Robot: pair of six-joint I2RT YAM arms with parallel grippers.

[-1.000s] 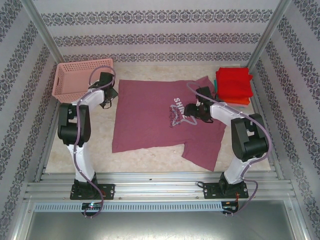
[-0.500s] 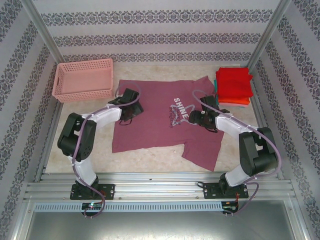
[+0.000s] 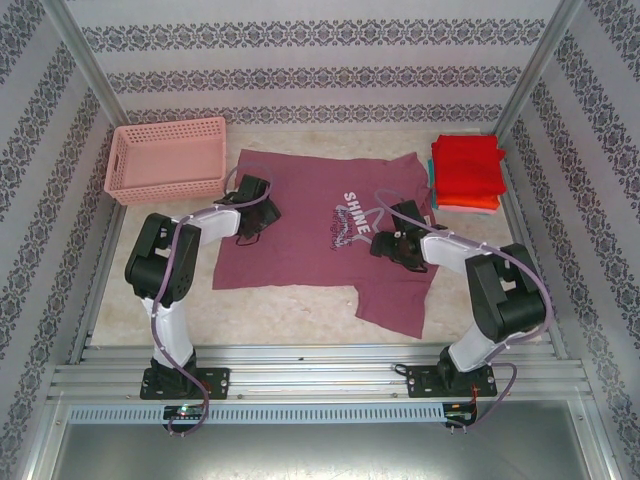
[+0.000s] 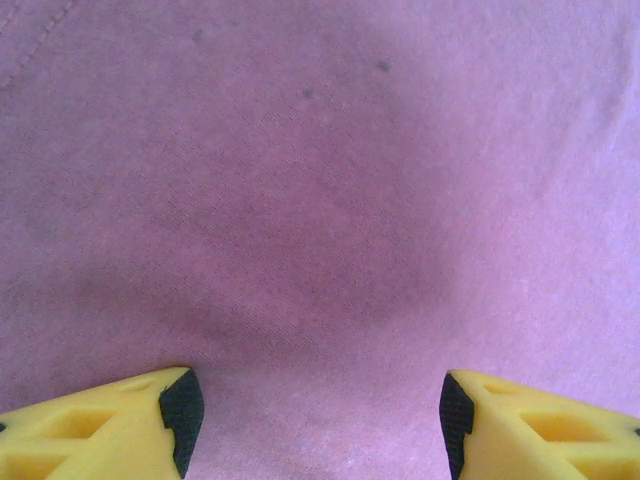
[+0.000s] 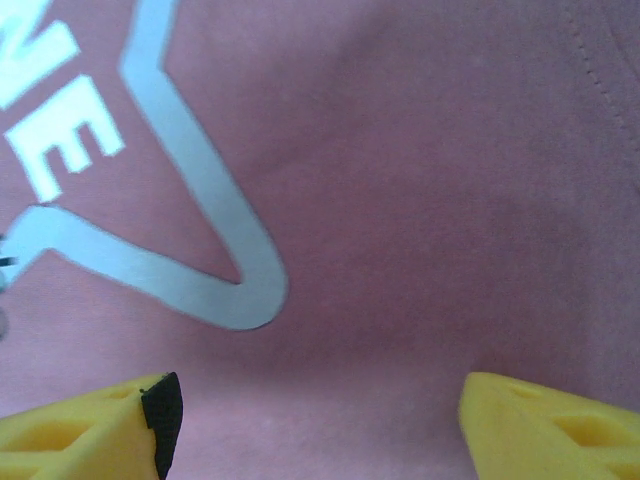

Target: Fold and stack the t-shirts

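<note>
Three patterned walls [image 3: 320, 70] | beige tabletop [image 3: 290, 315] | maroon t-shirt [image 3: 300, 235] spread flat

Maroon SHINE t-shirt [image 3: 300, 230] flat, unfolded, at centre; folded red-orange-teal stack [image 3: 468, 168] far right.

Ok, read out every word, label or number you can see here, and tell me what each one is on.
"SHINE": white capitals on the chest of the maroon short-sleeved cloth t-shirt, top view.
"NE": the end of that same word, close up beside a white star outline, right wrist view.
Smaller print under "SHINE": too blurred to read.
Pink plastic lattice basket: no lettering seen.
</note>
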